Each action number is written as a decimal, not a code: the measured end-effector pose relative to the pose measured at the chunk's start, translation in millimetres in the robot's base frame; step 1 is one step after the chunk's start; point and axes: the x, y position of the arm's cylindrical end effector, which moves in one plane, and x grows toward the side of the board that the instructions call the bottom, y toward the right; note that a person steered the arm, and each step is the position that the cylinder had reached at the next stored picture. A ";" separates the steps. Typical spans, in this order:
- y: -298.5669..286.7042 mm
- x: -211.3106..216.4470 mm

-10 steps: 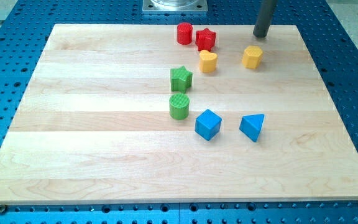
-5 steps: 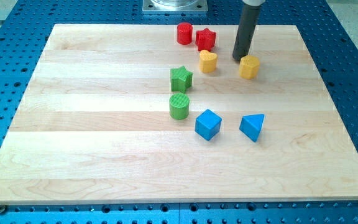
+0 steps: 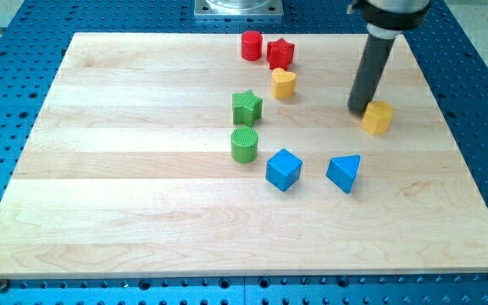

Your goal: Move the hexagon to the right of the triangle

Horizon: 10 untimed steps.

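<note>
The yellow hexagon point(image 3: 378, 117) lies on the wooden board toward the view's right. My tip point(image 3: 360, 108) touches its upper-left side. The blue triangle point(image 3: 345, 173) lies below and slightly left of the hexagon, with a gap between them. The dark rod rises from the tip toward the view's top.
A yellow heart point(image 3: 284, 84), a red star point(image 3: 280, 53) and a red cylinder point(image 3: 252, 45) sit near the view's top. A green star point(image 3: 246, 107), a green cylinder point(image 3: 244, 145) and a blue cube point(image 3: 283, 169) stand mid-board. The board's right edge point(image 3: 447, 119) is close to the hexagon.
My tip came down from the top edge to the hexagon's upper left and pushed it down and to the right. The other blocks have not moved.
</note>
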 end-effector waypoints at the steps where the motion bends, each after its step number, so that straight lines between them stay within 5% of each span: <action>1: 26.2 20.6; 2: 26.2 72.1; 4: 2.7 31.8; 6: -1.9 78.4; 8: -46.7 73.8; 10: -32.3 98.1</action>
